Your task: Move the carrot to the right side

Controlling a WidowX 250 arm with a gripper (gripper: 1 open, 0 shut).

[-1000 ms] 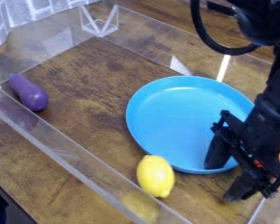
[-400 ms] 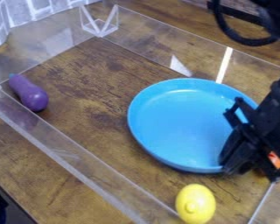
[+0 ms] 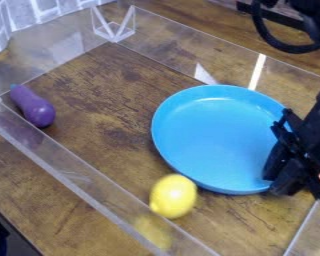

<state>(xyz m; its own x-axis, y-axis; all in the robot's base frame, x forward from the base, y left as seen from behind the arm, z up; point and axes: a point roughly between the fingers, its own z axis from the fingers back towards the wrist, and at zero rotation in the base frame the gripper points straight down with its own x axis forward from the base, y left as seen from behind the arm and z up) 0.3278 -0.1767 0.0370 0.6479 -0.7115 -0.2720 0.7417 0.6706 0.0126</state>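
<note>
Lemon (image 3: 174, 195) knocked and blurred from rolling, plate (image 3: 210, 135) nudged right, gripper (image 3: 299, 176) low at plate's right edge, spread or pinched impossible to tell, carrot unseen, perhaps beneath gripper.

Gripper (image 3: 304, 178) tips — in view — lemon (image 3: 174, 196) blurred

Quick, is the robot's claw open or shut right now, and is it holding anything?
Gripper: low beside the blue plate; its fingers are in view, but open or shut cannot be told. No held object is visible.
</note>
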